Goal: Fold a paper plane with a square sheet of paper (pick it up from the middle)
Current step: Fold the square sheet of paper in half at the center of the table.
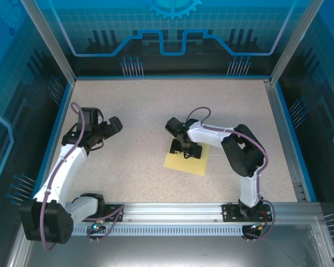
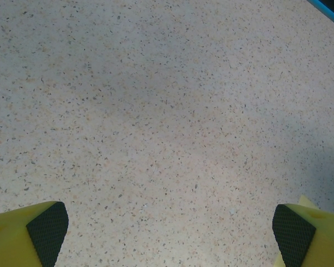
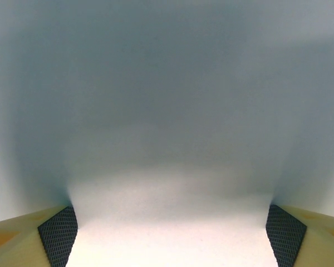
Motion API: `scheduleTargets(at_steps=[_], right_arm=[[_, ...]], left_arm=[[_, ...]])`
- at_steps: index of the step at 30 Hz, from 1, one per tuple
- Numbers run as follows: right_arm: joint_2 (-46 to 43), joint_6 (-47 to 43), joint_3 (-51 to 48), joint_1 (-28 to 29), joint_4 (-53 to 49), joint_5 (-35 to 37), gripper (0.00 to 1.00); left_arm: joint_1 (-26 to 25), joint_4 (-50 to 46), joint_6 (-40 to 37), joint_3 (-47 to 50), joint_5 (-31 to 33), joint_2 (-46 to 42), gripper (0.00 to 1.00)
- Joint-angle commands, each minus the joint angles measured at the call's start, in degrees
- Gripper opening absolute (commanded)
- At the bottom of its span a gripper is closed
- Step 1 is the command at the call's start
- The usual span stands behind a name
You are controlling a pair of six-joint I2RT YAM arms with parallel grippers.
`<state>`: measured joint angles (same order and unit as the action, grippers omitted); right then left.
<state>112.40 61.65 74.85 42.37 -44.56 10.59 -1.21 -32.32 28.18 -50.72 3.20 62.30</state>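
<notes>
The square sheet of paper (image 1: pixel 193 162) lies pale yellow on the speckled table, right of centre. My right gripper (image 1: pixel 185 149) points down onto its middle. In the right wrist view the right gripper (image 3: pixel 170 236) stands open and wide, and the sheet (image 3: pixel 167 189) spans the gap and lies flat between the two black pads (image 3: pixel 58 233). My left gripper (image 1: pixel 108 130) hovers over bare table at the left, well apart from the sheet. In its own view the left gripper (image 2: pixel 170 231) is open with nothing between its fingertips (image 2: pixel 47 231). The paper plane is not in view.
The table (image 1: pixel 139 100) is walled by a blue rim and aluminium posts (image 1: pixel 281 53). A metal rail (image 1: pixel 172 210) carrying both arm bases runs along the near edge. The right arm's elbow (image 1: pixel 242 150) stands just right of the sheet.
</notes>
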Motion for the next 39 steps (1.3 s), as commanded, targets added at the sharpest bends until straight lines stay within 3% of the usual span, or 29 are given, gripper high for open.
scheduleTargets(at_steps=[1, 26, 32, 39], right_arm=[[4.12, 0.23, -2.86, -0.51, 1.44, -2.38, 0.9], [3.32, -0.79, -4.1, -0.8, 1.94, -0.95, 0.83], [0.09, -4.06, -2.48, -1.04, 2.18, -0.3, 0.71], [-7.31, -9.89, -2.94, -1.28, 8.28, -2.79, 0.43]], left_arm=[[0.6, -0.21, -1.14, -0.37, -1.29, 0.27, 0.99], [0.6, -0.64, -1.07, -0.55, -1.27, 0.25, 0.98], [0.6, -0.65, -0.68, -0.39, -1.93, 0.27, 0.98], [0.51, 1.48, 1.74, 1.17, -8.89, 1.18, 0.98]])
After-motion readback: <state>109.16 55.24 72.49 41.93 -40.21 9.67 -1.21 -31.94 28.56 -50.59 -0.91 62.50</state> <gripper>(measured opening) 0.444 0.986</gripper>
